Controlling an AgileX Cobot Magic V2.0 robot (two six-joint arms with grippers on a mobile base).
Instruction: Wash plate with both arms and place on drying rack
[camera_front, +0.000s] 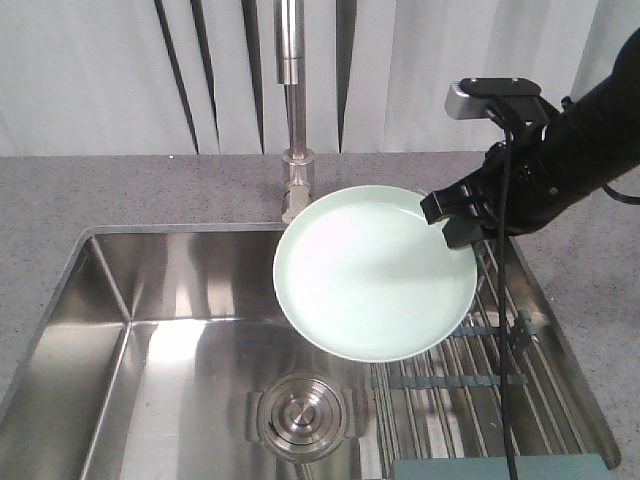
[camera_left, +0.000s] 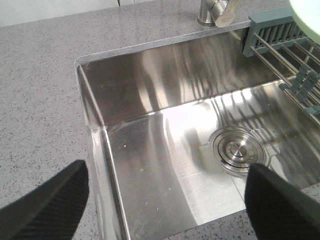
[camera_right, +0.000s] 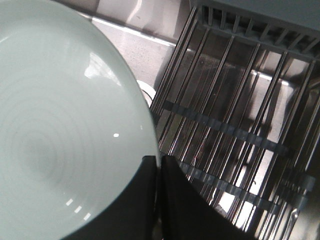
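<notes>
The right gripper's jaws are pinched onto the plate's rim. The plate is held tilted above the sink, partly over the drying rack at the sink's right end. The left gripper's jaws are spread, empty, near the sink's front rim. The plate is judged stiff, breakable and slippery when wet; the rim is best gripped.

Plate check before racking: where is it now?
In the front view the plate is held over the sink beside the faucet, its right rim pinched by the right gripper.
</notes>
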